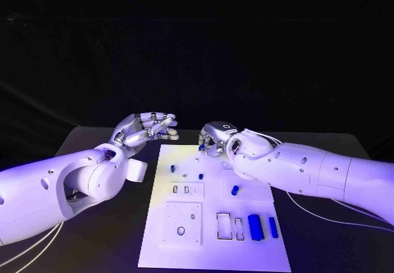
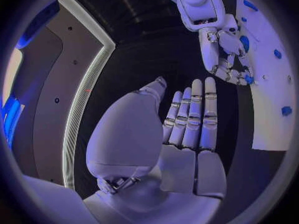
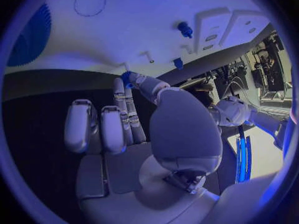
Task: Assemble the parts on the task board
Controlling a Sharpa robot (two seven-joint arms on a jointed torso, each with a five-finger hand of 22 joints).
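Two hands up at the far end of the task board (image 1: 215, 227), which lies flat in the middle of the black table (image 1: 328, 239), long side running away from me. Largest first: the board, a white plate with raised blocks and cut slots. It looks stiff and needs no holding.

Next, my arms. My left hand (image 1: 150, 128) hangs over the table just beside the board's far left corner, palm facing inward, fingers side by side and loosely curled, holding nothing. The left wrist view confirms an empty palm with fingers extended side by side. My right hand (image 1: 220, 139) is at the board's far edge, fingers bent downward toward the surface.

Then the parts. Two long blue bars (image 1: 255, 227) stand side by side near the board's near right, next to empty rectangular slots. A shorter blue piece (image 1: 235, 190) sits mid-board, another small one (image 1: 173, 168) toward the left.

Smallest: a small blue part (image 3: 126, 78) at my right fingertips, pinched between thumb and a finger, close to the board's far edge. Judgement: light, rigid moulded plastic, smooth enough to slip or twist, so a pinch across its sides suits it better than on its ends. I cannot tell its exact shape.
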